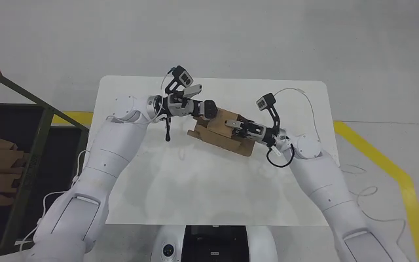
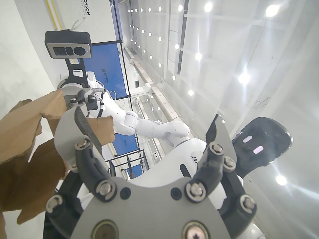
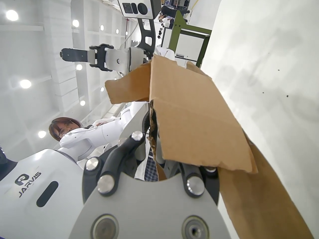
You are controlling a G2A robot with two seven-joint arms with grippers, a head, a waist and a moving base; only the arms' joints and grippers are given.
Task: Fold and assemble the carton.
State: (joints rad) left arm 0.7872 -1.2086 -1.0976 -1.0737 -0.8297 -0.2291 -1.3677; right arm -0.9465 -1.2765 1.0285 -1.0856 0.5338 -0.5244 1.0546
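Carton (image 1: 219, 134) sits mid-table, half opened, flaps loose, slung between my two pincers. R pincer (image 3: 169, 167) is clenched on one wall of it, far as I can judge: cardboard runs down between the fingers, tho the panel hides the tips. L pincer (image 2: 149, 133) is spread wide w/ nothing in it. One finger (image 2: 86, 125) stands just beside a loose flap (image 2: 102, 130) at the end away from R.

Step in hand, I reckon: squaring the body and turning flaps in. To do it well:
- R acts as anchor. Hold firm, no twisting, b/c the torn edge (image 3: 152, 123) by its grip looks ragged and could rip further.
- L presses the flap near its crease, not at the tip, so it folds on the score line instead of buckling.
- Go slow; thin board prob. springs back.

Surface: white table (image 1: 196, 190), smooth w/ a few dark specks, so the carton may slide if pushed w/o the anchor.

Room:
- grey floor
- yellow line (image 1: 373, 144) off to my right
- dark rack (image 1: 26, 150) w/ more cardboard on my left
- high ceiling w/ rows of lights (image 2: 208, 7)
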